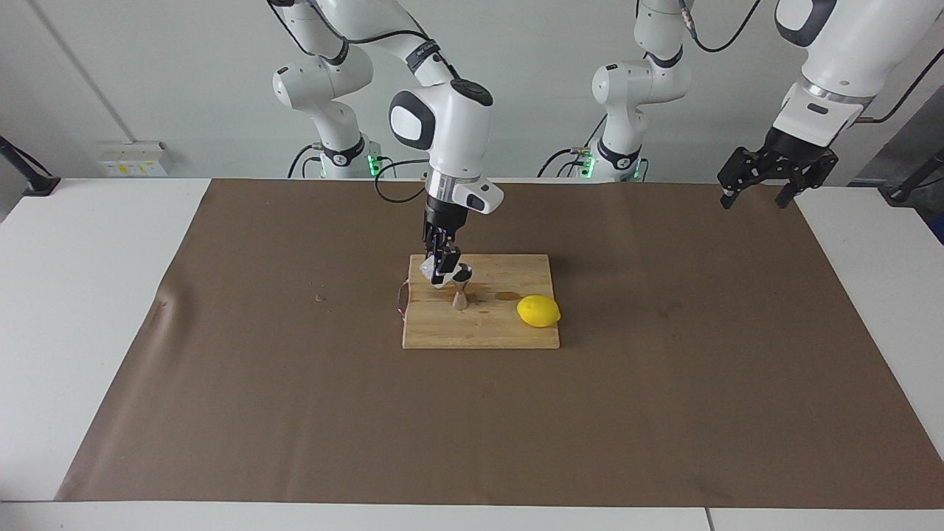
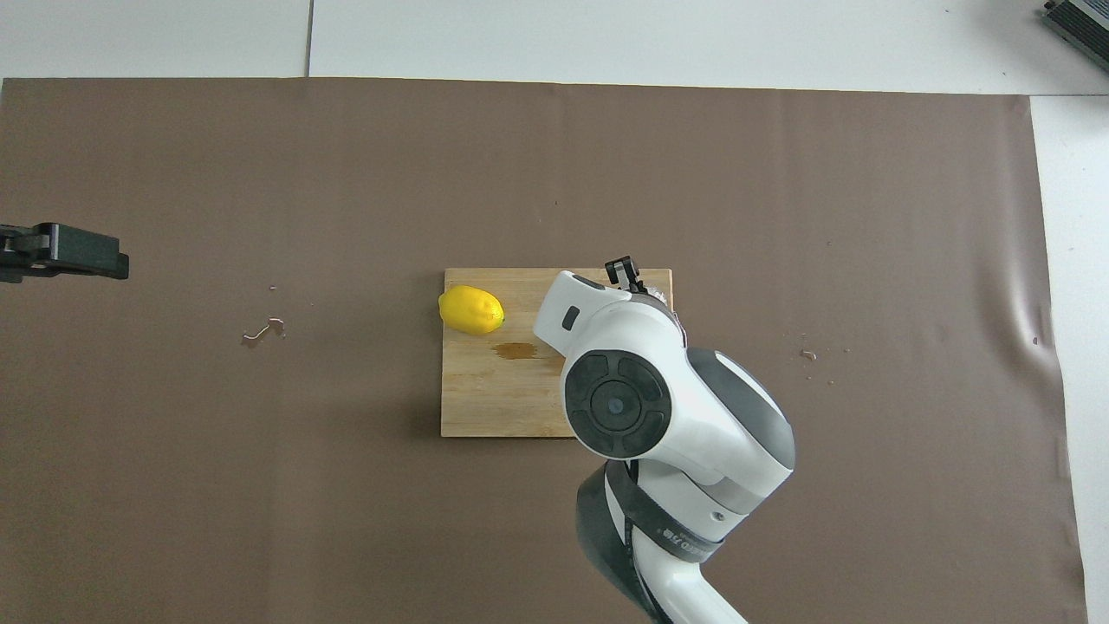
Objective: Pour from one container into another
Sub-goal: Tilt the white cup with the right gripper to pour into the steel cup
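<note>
The worktop (image 1: pixel 96 310) carries a wide brown mat (image 1: pixel 664 383), and near its middle lies the wooden cutting board (image 1: pixel 501 328) where I am working. A lemon (image 1: pixel 538 310) sits on the board toward my left arm's end, just beside a small wet stain (image 2: pixel 515 350). My right end effector (image 1: pixel 441 271) is over the board's corner at my right arm's end, clamped on the glass cup (image 1: pixel 429 271), which I hold tipped toward the steel jigger (image 1: pixel 460 289) so its rim comes just above the jigger's open top; that is the pose for pouring. The jigger stands upright on the board, directly beneath the cup. I cannot tell what either vessel holds, nor whether anything is running out. My left end effector (image 1: pixel 759 188) waits with fingers spread and empty, over the mat's edge at my left arm's end, well apart from the board.
</note>
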{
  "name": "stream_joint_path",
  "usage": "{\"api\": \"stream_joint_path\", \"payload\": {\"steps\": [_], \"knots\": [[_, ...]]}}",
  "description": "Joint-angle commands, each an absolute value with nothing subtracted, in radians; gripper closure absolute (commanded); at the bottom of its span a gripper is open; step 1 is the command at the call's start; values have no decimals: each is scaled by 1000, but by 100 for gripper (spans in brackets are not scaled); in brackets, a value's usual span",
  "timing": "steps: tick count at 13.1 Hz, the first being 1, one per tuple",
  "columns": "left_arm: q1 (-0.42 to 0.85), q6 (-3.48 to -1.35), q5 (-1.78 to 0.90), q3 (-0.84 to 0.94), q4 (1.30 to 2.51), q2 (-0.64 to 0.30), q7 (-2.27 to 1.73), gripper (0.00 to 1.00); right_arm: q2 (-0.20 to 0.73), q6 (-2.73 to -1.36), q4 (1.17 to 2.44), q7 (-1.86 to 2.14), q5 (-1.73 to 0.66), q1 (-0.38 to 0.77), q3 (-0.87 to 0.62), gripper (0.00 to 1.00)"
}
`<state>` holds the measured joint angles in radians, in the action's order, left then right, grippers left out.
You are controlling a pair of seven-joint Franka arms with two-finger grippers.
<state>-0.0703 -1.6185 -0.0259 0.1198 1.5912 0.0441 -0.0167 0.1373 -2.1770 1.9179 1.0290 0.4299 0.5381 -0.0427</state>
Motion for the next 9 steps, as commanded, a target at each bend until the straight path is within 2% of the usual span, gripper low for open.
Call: {"api": "stream_joint_path", "payload": {"steps": [1, 9], "knots": [[-64, -1625, -14, 115, 1591, 52, -3, 0, 123, -2163, 1919, 1080, 327, 491, -54, 100], [-64, -1623, -14, 120, 1589, 57, -3, 0, 120, -2187, 1933, 1241, 76, 387, -52, 100]]}}
